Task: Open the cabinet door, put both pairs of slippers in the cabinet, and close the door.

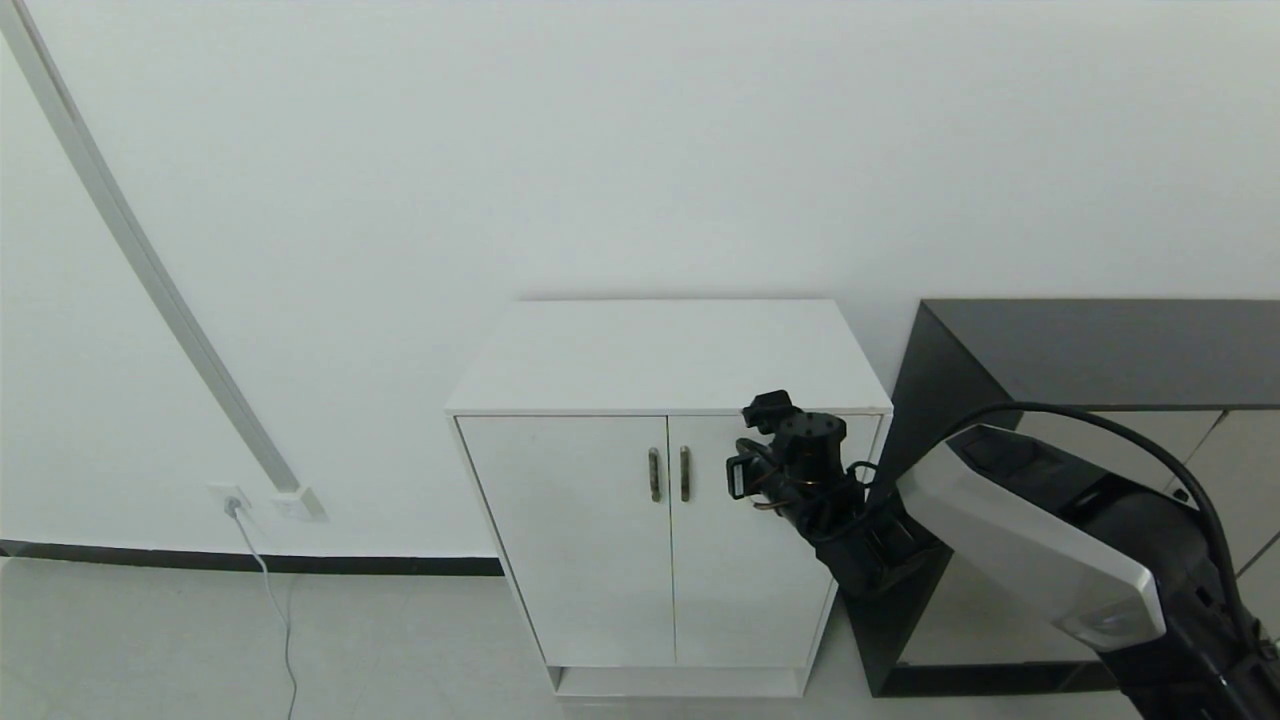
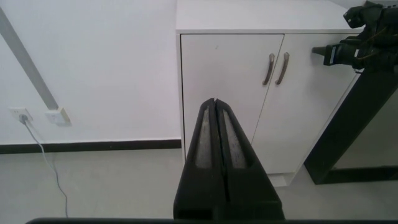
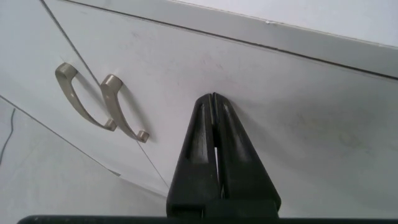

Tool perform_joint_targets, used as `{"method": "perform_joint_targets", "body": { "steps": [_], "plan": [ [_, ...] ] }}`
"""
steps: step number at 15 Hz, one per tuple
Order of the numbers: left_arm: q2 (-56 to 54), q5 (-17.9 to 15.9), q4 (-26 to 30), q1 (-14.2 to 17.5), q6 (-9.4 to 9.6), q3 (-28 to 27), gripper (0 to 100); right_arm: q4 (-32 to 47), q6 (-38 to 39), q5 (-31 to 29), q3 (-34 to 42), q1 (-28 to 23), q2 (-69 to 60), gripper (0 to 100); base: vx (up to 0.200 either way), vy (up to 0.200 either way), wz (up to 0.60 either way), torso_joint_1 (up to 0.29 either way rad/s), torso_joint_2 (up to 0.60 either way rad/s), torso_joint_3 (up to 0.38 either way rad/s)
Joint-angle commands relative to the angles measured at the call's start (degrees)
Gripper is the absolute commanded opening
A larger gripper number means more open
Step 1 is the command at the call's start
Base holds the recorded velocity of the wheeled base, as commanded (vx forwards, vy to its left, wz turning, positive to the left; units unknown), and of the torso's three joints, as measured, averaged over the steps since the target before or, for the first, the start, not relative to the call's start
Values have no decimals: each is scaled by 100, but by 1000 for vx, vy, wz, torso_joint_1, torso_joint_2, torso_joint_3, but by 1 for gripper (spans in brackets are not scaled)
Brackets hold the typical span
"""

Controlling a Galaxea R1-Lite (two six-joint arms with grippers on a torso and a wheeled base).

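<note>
White wall (image 1: 600, 150) behind, pale floor (image 1: 180, 640) below. White cabinet (image 1: 660, 355) standing against the wall, to the robot's front. Both halves shut, left door (image 1: 580, 540) and right door (image 1: 745, 600), with two upright metal handles (image 1: 655, 474) side by side at the middle seam. Just beside it, on the robot's right, a dark cabinet (image 1: 1090, 350). Off to the left, a slanting conduit (image 1: 150, 260) running down the wall. Near its foot, a socket (image 1: 229, 497) with a cable (image 1: 275, 600) trailing to the floor.

Right arm (image 1: 1030, 540) stretched forward before the right door, wrist high on the door and right of the handles. Right fingers (image 3: 202, 143) clenched together on nothing, tips close to the door face; touching or not, cannot tell. Left fingers (image 2: 205, 143) likewise pressed shut and holding nothing, well back from the cabinet, pointing toward the left door.
</note>
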Motion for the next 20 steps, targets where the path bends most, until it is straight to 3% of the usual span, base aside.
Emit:
{"method": "perform_joint_targets", "body": {
  "steps": [1,7,16,20],
  "plan": [
    [-1,1,2,1,-2,1,0,26,2,-1,-92,-2,51,0,0,0,0,0,0,0],
    [-1,10,2,1,-11,1,0,-185,2,-1,612,60,-362,0,0,0,0,0,0,0],
    [-1,1,2,1,-2,1,0,-1670,-7,-212,3881,-19,-2199,0,0,0,0,0,0,0],
    [-1,10,2,1,-11,1,0,-1846,-104,-414,4988,-432,-3174,0,0,0,0,0,0,0]
  ]
}}
